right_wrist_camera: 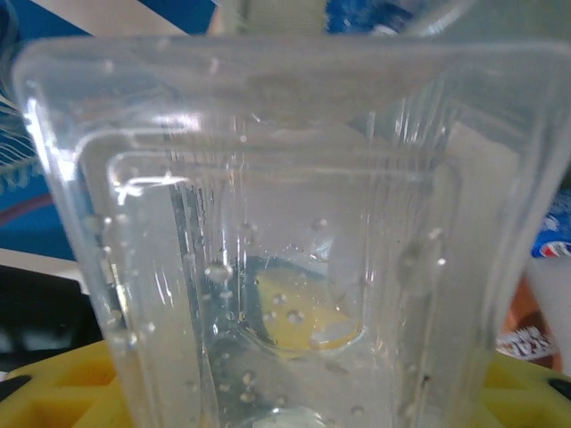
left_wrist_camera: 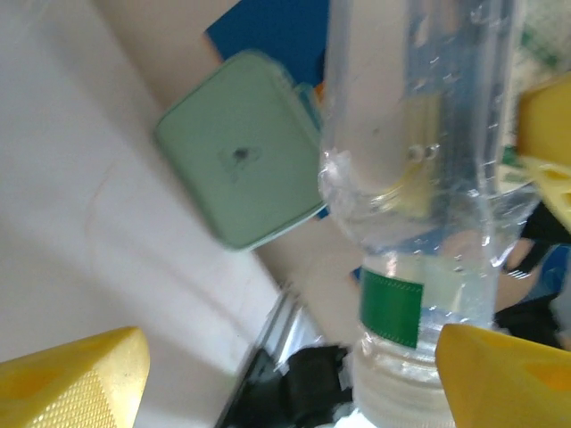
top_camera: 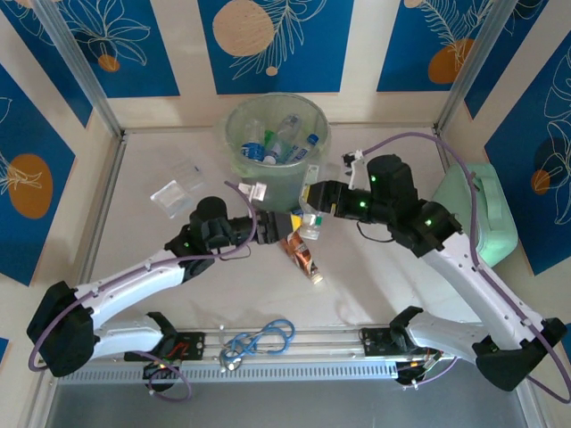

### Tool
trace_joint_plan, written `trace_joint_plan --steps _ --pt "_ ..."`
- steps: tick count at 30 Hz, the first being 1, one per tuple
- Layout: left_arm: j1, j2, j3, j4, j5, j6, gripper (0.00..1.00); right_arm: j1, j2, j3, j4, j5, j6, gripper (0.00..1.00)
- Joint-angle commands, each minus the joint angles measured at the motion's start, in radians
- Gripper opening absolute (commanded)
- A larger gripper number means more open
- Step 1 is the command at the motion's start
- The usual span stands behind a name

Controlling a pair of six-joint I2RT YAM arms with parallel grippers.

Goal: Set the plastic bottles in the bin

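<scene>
Right gripper clamps a clear bottle near the bin; left gripper stands wide open around it. Several bottles lie inside; a brown bottle waits on the table.

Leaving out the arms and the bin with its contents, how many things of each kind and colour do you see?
Clear bottle: 1
Clear plastic packaging: 1
Brown-orange bottle: 1
Mint-green case: 1
Blue cable: 1
Total: 5
</scene>
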Motion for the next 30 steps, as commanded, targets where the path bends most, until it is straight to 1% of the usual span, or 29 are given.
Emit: trace_joint_plan --steps 1,5,9,15,22,28,30 --pt "-0.013 0.011 0.022 0.202 0.081 -0.059 0.83 -0.023 0.039 0.073 0.17 -0.095 0.071 0.57" --pt "-0.013 0.003 0.043 0.251 0.092 -0.076 0.84 -0.035 0.07 0.104 0.194 -0.119 0.081 0.57" --pt "-0.012 0.012 0.052 0.285 0.114 -0.1 0.86 -0.052 0.065 0.088 0.226 -0.145 0.113 0.57" --pt "-0.013 0.064 0.041 0.42 0.147 -0.184 0.86 -0.066 0.053 0.061 0.267 -0.153 0.145 0.58" --pt "-0.013 0.057 0.062 0.368 0.139 -0.151 0.78 -0.064 0.064 0.057 0.285 -0.181 0.156 0.58" --pt "-0.011 0.063 0.096 0.345 0.145 -0.127 0.66 -0.058 0.058 0.036 0.307 -0.195 0.169 0.58" --pt "-0.011 0.07 0.102 0.346 0.147 -0.128 0.65 -0.052 0.058 0.034 0.307 -0.195 0.167 0.58"
